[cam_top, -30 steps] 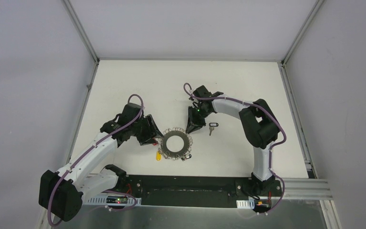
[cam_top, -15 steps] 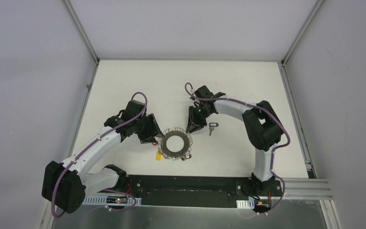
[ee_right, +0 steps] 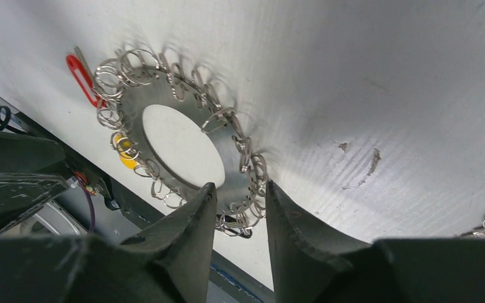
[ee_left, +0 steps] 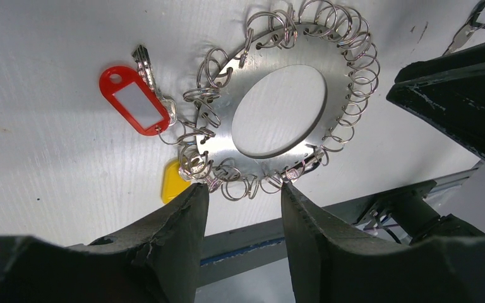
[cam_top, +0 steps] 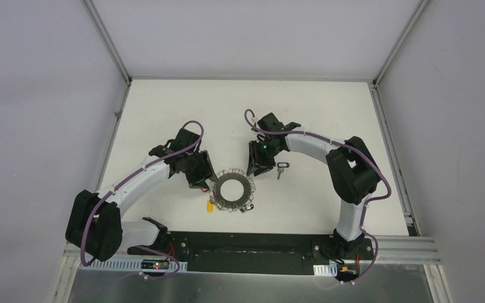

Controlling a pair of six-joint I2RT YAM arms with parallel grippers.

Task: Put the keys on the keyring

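The keyring, a flat grey disc with a wide hole and wire loops round its rim, lies on the table between the arms. A black-tagged key lies near, to its right. The red tag has a blank white label. Both arms bend inward. The left gripper and right gripper are at opposite edges of the ring, fingers apart.

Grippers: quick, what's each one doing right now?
Left gripper: open, empty, at the keyring edge.
Right gripper: open, empty, jaws narrowly apart over the keyring edge.
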